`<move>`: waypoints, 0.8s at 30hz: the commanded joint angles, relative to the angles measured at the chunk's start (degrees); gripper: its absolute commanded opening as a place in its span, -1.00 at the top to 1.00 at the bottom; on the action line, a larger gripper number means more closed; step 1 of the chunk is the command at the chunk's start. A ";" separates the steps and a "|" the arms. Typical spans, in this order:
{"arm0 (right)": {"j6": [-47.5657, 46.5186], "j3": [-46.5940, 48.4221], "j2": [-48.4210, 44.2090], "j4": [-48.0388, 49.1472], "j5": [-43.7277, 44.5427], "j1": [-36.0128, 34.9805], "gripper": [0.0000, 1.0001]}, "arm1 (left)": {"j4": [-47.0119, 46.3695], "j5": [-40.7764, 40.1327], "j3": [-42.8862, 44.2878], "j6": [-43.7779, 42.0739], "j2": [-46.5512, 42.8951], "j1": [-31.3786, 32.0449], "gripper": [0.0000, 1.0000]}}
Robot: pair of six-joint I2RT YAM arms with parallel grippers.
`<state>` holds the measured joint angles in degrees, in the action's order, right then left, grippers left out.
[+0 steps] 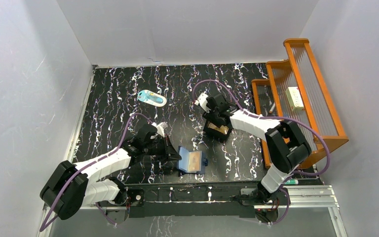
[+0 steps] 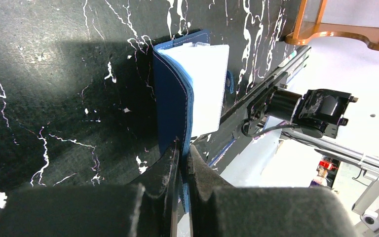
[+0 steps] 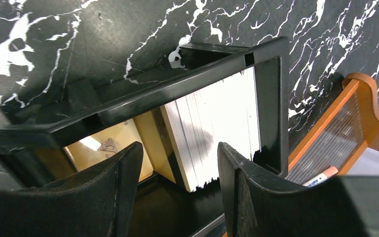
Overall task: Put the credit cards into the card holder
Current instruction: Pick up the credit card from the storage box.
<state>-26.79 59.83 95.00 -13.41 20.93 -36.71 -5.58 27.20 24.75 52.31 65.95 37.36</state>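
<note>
The navy-blue card holder (image 1: 192, 162) lies open near the front middle of the table, a tan card showing in its pale-blue inside. My left gripper (image 1: 173, 154) is shut on the holder's left flap; in the left wrist view the blue flap (image 2: 170, 103) stands on edge between the pinched fingers (image 2: 183, 163). The credit cards, a stack of white ones (image 3: 217, 123) and golden-tan ones (image 3: 106, 143), stand in a small black box tray (image 1: 218, 130). My right gripper (image 1: 216, 123) is open, fingers over the tray, one over the golden-tan cards and the other over the white stack.
A pale-blue-and-white oval item (image 1: 152, 98) lies at the back middle. An orange wooden rack (image 1: 301, 94) stands along the right side, holding a small white card-like item (image 1: 294, 97). The metal rail (image 1: 227, 192) runs along the front edge.
</note>
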 commanded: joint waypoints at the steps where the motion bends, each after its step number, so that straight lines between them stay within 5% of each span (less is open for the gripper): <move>1: -4.80 0.24 1.12 5.98 3.04 0.45 -0.28 | -0.30 2.30 -0.37 -0.63 -1.91 -0.28 1.00; 24: -5.93 -2.14 -1.15 10.04 6.39 1.16 0.06 | -0.55 2.19 -0.45 -0.19 -2.07 -0.32 1.00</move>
<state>-32.36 57.54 96.55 -5.85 25.87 -36.34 -5.72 27.88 24.05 52.29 65.30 37.23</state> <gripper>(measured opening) 0.486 0.046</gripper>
